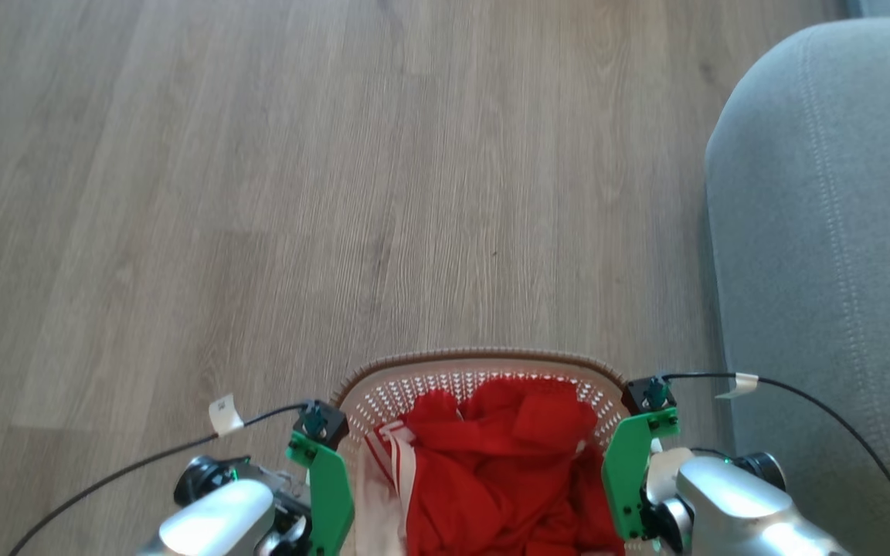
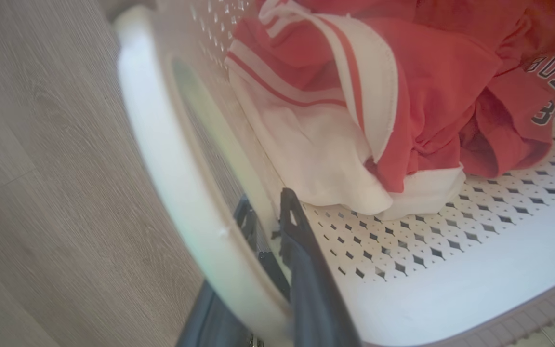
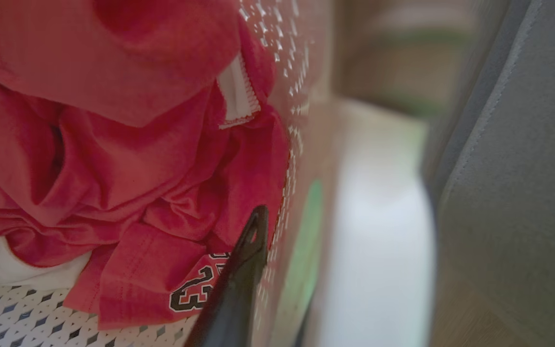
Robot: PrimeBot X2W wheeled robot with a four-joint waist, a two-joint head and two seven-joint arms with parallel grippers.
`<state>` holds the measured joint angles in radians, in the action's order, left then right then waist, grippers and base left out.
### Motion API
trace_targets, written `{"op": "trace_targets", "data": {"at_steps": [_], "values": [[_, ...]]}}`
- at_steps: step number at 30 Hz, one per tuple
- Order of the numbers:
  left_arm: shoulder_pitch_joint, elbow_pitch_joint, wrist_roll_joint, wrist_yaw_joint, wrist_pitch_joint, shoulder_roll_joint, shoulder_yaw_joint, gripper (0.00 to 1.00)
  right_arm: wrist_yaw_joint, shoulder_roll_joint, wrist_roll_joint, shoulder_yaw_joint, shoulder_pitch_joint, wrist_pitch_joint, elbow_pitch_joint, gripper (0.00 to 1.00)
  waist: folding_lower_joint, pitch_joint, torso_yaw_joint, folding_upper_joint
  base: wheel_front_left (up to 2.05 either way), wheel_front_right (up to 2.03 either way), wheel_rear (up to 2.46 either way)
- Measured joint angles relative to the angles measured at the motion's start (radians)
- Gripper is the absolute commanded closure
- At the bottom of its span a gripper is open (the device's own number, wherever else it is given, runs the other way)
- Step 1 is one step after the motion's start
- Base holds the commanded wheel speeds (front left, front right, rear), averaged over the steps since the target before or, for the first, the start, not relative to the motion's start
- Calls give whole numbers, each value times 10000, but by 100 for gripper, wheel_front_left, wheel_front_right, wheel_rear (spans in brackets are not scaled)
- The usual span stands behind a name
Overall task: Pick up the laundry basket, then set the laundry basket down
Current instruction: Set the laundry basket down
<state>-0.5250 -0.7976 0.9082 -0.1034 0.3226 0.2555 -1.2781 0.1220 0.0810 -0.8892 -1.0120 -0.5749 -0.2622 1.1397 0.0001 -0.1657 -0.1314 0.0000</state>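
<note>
The laundry basket (image 1: pixel 484 358), cream perforated plastic with a brown woven-look rim, sits at the bottom centre of the head view between my two arms. Red clothes (image 1: pixel 507 455) and a white striped garment (image 2: pixel 316 159) lie inside it. My left gripper (image 2: pixel 269 219) is shut on the basket's left wall (image 2: pixel 219 144), one finger inside and one outside, just behind the white handle (image 2: pixel 162 144). My right gripper (image 3: pixel 277 241) straddles the right wall (image 3: pixel 301 120); its inner finger (image 3: pixel 246 255) rests against the red cloth, while the outer finger is mostly hidden by the wall.
A grey sofa (image 1: pixel 831 270) stands close on the right, almost touching the basket's right side and my right arm (image 1: pixel 723 494). Wood-look floor (image 1: pixel 298 193) stretches open ahead and to the left. Black cables (image 1: pixel 144 459) trail from both wrists.
</note>
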Motion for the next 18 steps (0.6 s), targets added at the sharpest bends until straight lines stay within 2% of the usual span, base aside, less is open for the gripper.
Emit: {"op": "trace_targets", "data": {"at_steps": [10, 18], "values": [[-850, -777, -301, 253, -635, -562, 81, 100, 0, 6, 230, 35, -984, 428, 343, 100, 1, -1410, 7, 0, 0, 0, 0], [-1991, -1831, -410, 288, -1289, -1214, 301, 100, 0, 73, 531, 105, -2153, 986, 637, 100, 2, -2899, 84, 0, 0, 0, 0]]}}
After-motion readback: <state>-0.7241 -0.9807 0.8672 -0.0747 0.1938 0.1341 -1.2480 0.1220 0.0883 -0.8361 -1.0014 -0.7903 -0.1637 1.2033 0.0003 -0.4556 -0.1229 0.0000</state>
